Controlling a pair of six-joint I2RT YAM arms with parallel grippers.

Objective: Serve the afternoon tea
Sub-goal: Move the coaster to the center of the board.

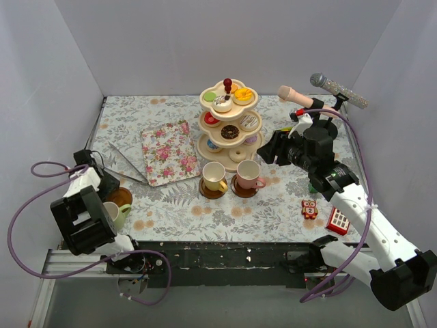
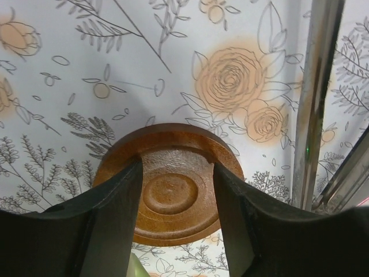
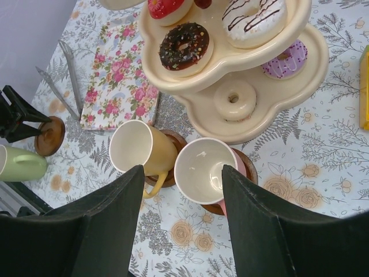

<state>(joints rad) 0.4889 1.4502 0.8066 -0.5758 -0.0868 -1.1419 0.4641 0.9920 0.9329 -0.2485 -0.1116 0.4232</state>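
Observation:
The cream three-tier stand (image 1: pixel 205 147) with a red knob holds donuts and cakes at the table's middle. A yellow cup (image 1: pixel 214 175) and a pink cup (image 1: pixel 248 173) each stand on a brown saucer in front of it. A third brown saucer (image 1: pixel 121 197) lies bare at the left, with a green cup (image 1: pixel 116 214) beside it. My left gripper (image 2: pixel 177 173) is open just above this saucer (image 2: pixel 170 196), its fingers straddling it. My right gripper (image 3: pixel 183 179) is open and empty, up in the air to the right of the pink cup (image 3: pixel 202 170) and yellow cup (image 3: pixel 135 147).
A floral tray (image 1: pixel 167 152) lies left of the stand, with metal tongs (image 1: pixel 126 164) beside it; the tongs (image 2: pixel 314 104) run close to the right of the saucer. Two microphones (image 1: pixel 297 96) lie at back right. A small owl toy (image 1: pixel 309 208) and a red block (image 1: pixel 336 220) sit at front right.

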